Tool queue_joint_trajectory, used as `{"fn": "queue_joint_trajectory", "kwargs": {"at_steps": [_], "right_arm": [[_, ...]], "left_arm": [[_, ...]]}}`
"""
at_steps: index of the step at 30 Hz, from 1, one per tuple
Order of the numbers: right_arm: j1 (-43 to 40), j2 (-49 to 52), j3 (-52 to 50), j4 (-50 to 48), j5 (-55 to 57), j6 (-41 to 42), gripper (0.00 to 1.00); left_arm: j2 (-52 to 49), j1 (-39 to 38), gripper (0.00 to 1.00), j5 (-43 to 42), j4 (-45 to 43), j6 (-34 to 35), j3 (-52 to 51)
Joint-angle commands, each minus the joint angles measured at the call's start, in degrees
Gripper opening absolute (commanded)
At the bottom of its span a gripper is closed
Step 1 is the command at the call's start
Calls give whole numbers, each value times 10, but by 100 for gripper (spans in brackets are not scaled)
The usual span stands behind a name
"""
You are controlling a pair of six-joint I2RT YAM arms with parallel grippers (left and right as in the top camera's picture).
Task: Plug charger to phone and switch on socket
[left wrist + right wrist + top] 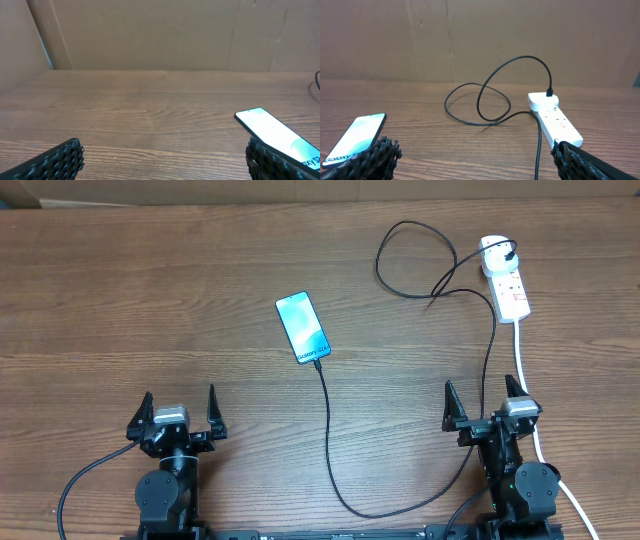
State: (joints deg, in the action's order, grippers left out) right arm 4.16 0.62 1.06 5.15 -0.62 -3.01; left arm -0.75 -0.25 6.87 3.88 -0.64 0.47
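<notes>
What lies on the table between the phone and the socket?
Only a loop of the charger cable on the tabletop, clearest in the overhead view.

My left claw (pixel 180 394) and right claw (pixel 479 385) are black, each with two pointed fingers (pixel 213 415) lined with knobbly pads (pixel 55 162). Behind each sits a grey block (pixel 170 416), then a round black joint (pixel 160 494). A black cable (pixel 75 485) leaves the left joint.

We see brown wood-grain worktop (pixel 120 300) filling overhead view; plain brown board wall panels (pixel 150 35) stand along its far edge; light even.
</notes>
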Motion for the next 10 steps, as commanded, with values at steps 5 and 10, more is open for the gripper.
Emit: {"fn": "queue_joint_trajectory", "kwargs": {"at_steps": [5, 10], "right_arm": [[0, -5, -6, -3, 5, -1, 100], [0, -5, -6, -3, 5, -1, 100]], "left_arm": [[5, 3, 100, -1, 0, -13, -2], [5, 3, 100, -1, 0, -13, -2]]}}
